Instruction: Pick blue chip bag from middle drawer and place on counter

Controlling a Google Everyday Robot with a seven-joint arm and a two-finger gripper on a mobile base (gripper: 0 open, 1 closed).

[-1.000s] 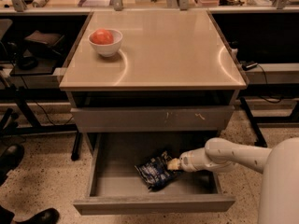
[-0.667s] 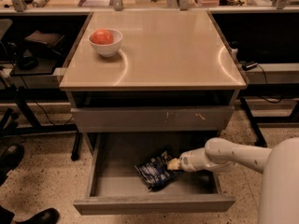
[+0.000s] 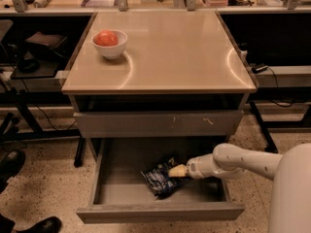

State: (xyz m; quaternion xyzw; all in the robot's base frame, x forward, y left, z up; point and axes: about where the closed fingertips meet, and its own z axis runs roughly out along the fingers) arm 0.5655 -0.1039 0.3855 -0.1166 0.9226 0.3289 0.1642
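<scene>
The blue chip bag (image 3: 159, 177) lies crumpled on the floor of the open middle drawer (image 3: 121, 183), below the counter's (image 3: 170, 47) front edge and a little right of its middle. The gripper (image 3: 178, 171) meets the bag's upper right edge; I cannot tell whether it grips the foil or is merely touching it. A hold on only that crinkled edge could slip in lifting, and a steep rise might catch the scuffed panel (image 3: 155, 124) or the front edge above. The arm hides the drawer's right inner wall. A white bowl (image 3: 110, 44) stands near the far left corner.
</scene>
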